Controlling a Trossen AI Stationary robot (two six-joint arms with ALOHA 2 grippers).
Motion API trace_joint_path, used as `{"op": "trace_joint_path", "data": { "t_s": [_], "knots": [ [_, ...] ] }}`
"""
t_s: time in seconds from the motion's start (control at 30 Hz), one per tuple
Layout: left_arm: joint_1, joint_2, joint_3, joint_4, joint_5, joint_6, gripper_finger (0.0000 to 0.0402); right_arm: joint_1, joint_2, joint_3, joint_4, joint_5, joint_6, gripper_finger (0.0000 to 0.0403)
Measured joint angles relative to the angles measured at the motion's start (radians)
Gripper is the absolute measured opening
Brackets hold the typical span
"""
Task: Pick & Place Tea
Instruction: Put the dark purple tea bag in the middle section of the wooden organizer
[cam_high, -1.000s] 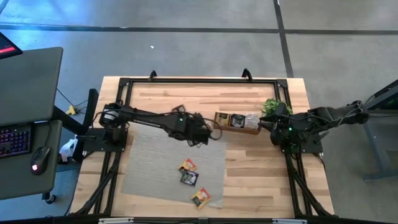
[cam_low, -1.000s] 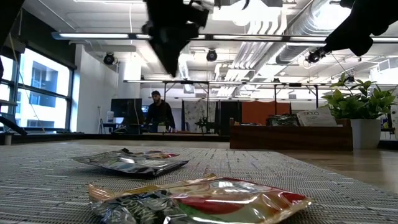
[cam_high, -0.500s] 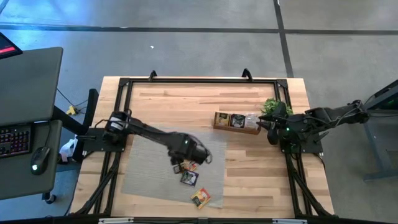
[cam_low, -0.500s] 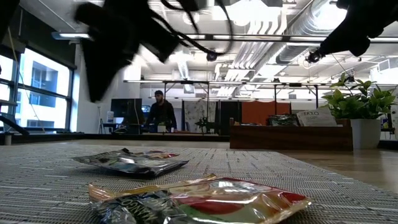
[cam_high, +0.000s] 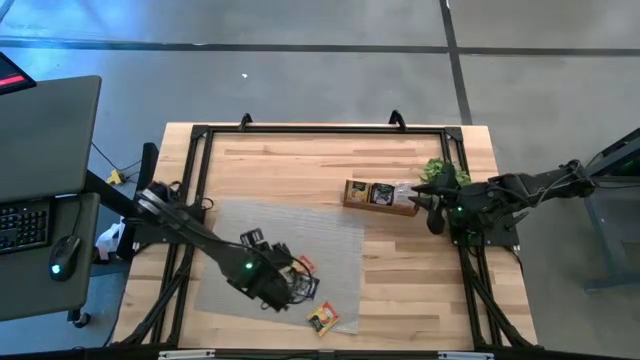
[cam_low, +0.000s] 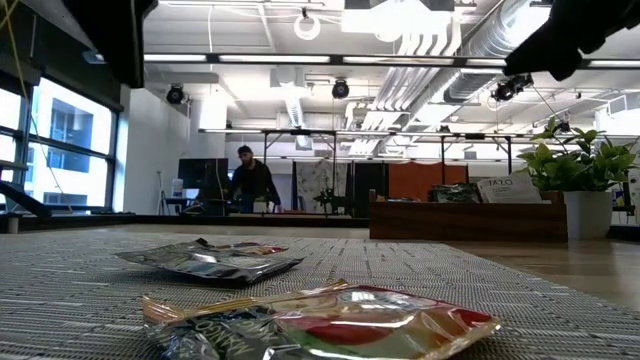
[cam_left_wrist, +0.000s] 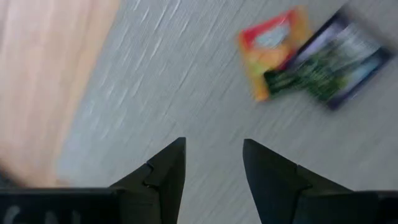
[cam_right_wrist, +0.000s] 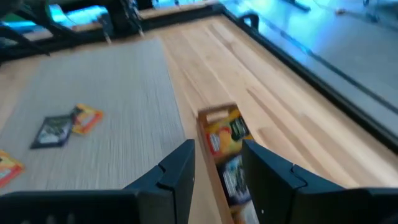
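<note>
Three loose tea sachets on the grey mat (cam_high: 240, 230), left gripper (cam_high: 278, 290) above them.

Orange sachet (cam_high: 303, 265) and black sachet (cam_high: 305, 287) lie touching near the mat's middle; a third orange sachet (cam_high: 322, 319) sits nearer, by the mat's near right corner; more sachets fill the wooden tray (cam_high: 380, 207) far right. Left gripper: fingers apart, holding nothing, hovering just left of the overlapped pair. Right gripper (cam_high: 432, 212): fingers parted, empty, waiting at the tray's right end beside the plant (cam_high: 438, 172). Handling advice: choose one sachet, centre the fingers on a free edge clear of its neighbour, descend squarely so the flat foil does not slide.
</note>
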Motion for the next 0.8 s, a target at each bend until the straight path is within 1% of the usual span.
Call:
{"op": "trace_joint_path", "data": {
  "t_s": [0.07,0.1,0.23,0.3,0.4,0.47,0.57,0.7,0.77,0.8],
  "knots": [
    [-0.004,-0.008,-0.04,0.084,-0.009,-0.019,0.0158,0.0,0.001,0.0,0.035,0.0,-0.04,0.0128],
    [-0.005,-0.01,-0.068,0.103,0.002,-0.032,0.0158,0.0,0.001,0.0,0.056,-0.002,-0.061,0.0128],
    [0.007,-0.025,-0.142,0.174,0.128,-0.051,0.0158,0.0,0.007,0.0,0.126,-0.045,-0.151,0.0128],
    [0.007,-0.022,-0.164,0.119,0.208,-0.052,0.0158,0.0,0.01,0.0,0.157,-0.078,-0.196,0.0128],
    [-0.013,-0.021,-0.163,0.043,0.299,-0.052,0.0158,0.0,0.012,0.0,0.192,-0.109,-0.251,0.0128],
    [-0.033,-0.035,-0.164,-0.019,0.324,-0.062,0.0158,0.0,0.014,0.0,0.203,-0.117,-0.276,0.0128],
    [-0.064,-0.065,-0.162,-0.043,0.279,-0.12,0.0158,0.0,0.021,0.0,0.207,-0.12,-0.29,0.0128],
    [-0.124,-0.084,-0.164,-0.019,0.188,-0.154,0.0158,0.0,0.03,0.0,0.206,-0.121,-0.29,0.0128],
    [-0.161,-0.103,-0.164,-0.001,0.103,-0.228,0.0158,0.0,0.037,0.0,0.206,-0.126,-0.29,0.0128],
    [-0.185,-0.112,-0.17,0.034,0.039,-0.276,0.0158,0.0,0.043,0.0,0.206,-0.13,-0.29,0.0128]
  ]
}}
